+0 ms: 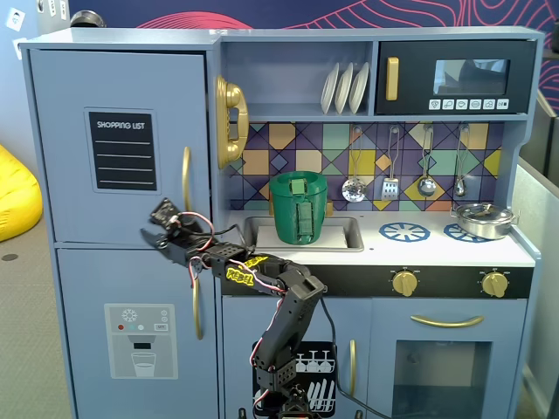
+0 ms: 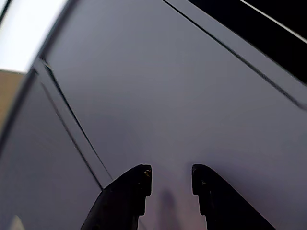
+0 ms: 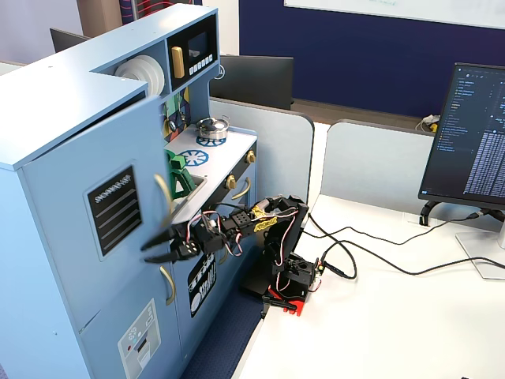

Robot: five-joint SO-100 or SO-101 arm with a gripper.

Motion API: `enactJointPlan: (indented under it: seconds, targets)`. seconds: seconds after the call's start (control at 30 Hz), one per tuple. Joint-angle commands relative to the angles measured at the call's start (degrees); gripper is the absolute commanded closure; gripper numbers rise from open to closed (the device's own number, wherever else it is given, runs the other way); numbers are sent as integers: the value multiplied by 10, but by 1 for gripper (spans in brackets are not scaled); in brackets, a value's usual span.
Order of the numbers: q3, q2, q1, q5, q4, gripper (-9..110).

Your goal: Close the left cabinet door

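Note:
The left cabinet door (image 1: 122,96) is pale blue, with a black SHOPPING LIST panel (image 1: 123,150) and a curved gold handle (image 1: 186,179). In a fixed view from the side, the left cabinet door (image 3: 71,229) shows a thin dark gap under the cabinet top. My gripper (image 1: 150,225) is open, with nothing between its fingers. It points at the door's lower part, left of the handle. The gripper (image 3: 147,253) is close to the door face; contact cannot be told. In the wrist view the gripper (image 2: 171,173) faces the plain door (image 2: 182,86), with a corner of the black panel (image 2: 288,28) at top right.
Below is the door with the ice-dispenser graphic (image 1: 140,340). A gold phone (image 1: 230,122), a green pot (image 1: 299,208) in the sink and the microwave (image 1: 454,77) lie to the right. The arm base (image 3: 288,276), cables (image 3: 371,264) and a monitor (image 3: 473,134) stand on the white desk.

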Motion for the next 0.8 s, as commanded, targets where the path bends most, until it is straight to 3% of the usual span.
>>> enactJointPlan:
  seconds: [0.0, 0.17, 0.27, 0.53, 0.67, 0.77]
  targets:
    - [12, 57, 18, 11, -14, 102]
    - [83, 175, -20, 62, 85, 102]
    - [137, 267, 2, 99, 204, 102]
    - [353, 486, 265, 185, 527, 102]
    - [436, 512, 402, 215, 601, 101]
    - [471, 551, 443, 259, 693, 101]
